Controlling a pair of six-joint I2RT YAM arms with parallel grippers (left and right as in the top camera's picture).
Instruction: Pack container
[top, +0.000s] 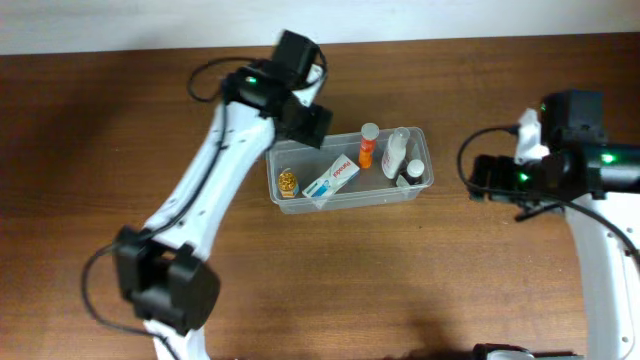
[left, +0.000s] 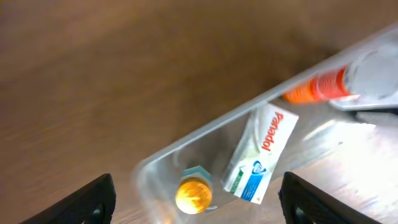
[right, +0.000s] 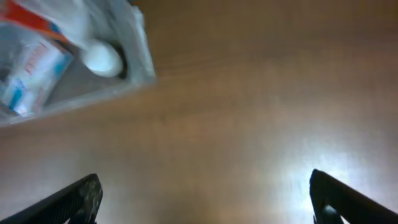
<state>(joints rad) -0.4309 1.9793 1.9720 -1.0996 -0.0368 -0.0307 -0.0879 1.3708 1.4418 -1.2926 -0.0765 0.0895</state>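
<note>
**With Both Pincers Empty, the Packed Tub Is What to Mind**

Because the left gripper (left: 199, 200) hangs with its jaws spread wide and nothing between them, right above the left end of the clear, translucent plastic rectangular container (top: 372, 197), the likeliest mishap is a finger catching the rim; a tub this light would probably slide or tip at such a nudge, and its contents would shift or spill. A careless dip could also strike the small jar with a golden top (left: 194, 194), which sits directly beneath the gap between the fingers; how high the pincer is above it I cannot tell. The right gripper (right: 208, 202) is likewise wide open and empty, over bare brown wooden table (top: 90, 150) and apart from the tub's right end; a sweep leftward from there could shove the tub from that side.

The container rests on the table near the middle, between the two arms; it holds five things. At the left end lies the jar; beside it, set at a slant, lies a white and blue cardboard box (top: 332, 180) printed with red lettering; further right come an orange bottle with a white cap (top: 368, 146), a white plastic bottle (top: 396, 155), and a small dark bottle with a white cap (top: 412, 172) at the right wall. Whether the bottles stand or lean I cannot tell; nothing loose shows outside the tub, so the packing seems near done.
</note>
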